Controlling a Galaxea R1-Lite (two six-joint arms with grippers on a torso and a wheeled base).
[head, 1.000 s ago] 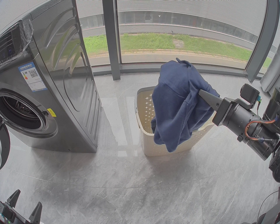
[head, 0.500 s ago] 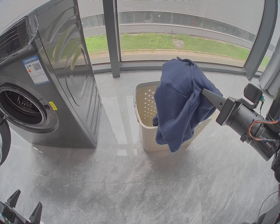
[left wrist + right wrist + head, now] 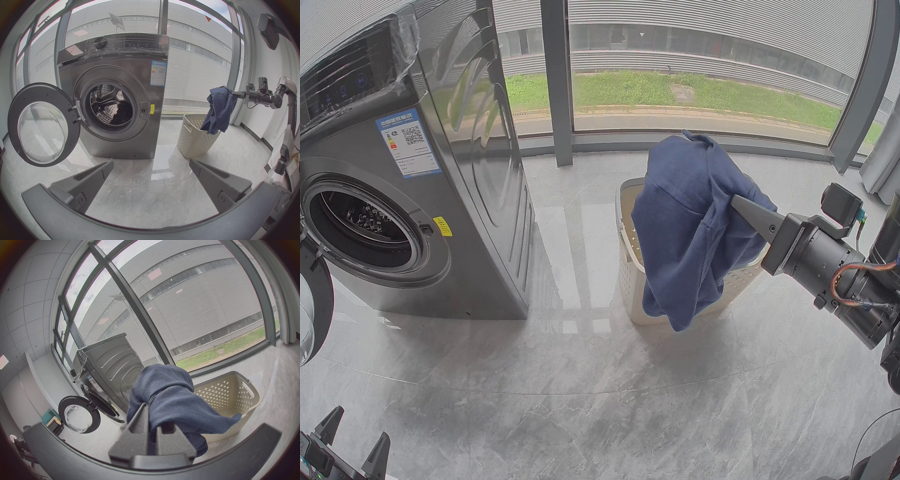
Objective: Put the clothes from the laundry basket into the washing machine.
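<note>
A dark blue garment [image 3: 690, 231] hangs in the air over the cream laundry basket [image 3: 631, 275], held by my right gripper [image 3: 737, 203], which is shut on its cloth. From the right wrist the garment [image 3: 168, 399] drapes over the fingers [image 3: 140, 427], with the basket [image 3: 237, 396] behind it. The grey washing machine [image 3: 475, 156] stands at the left, its drum [image 3: 362, 222] open and its round door [image 3: 42, 125] swung wide. My left gripper [image 3: 353, 434] sits low at the near left, open, holding nothing. The left wrist view shows the drum [image 3: 111, 106], the basket [image 3: 195, 137] and the garment [image 3: 218, 109].
Grey marble floor [image 3: 581, 387] lies between the machine and the basket. Tall windows [image 3: 700, 69] with dark frame posts [image 3: 556, 81] stand behind the basket. A pale curtain [image 3: 884, 162] hangs at the far right.
I have moved to the left, so the machine and basket sit further right in the picture. The right gripper still holds the blue garment over the basket; the left gripper has moved along with me.
</note>
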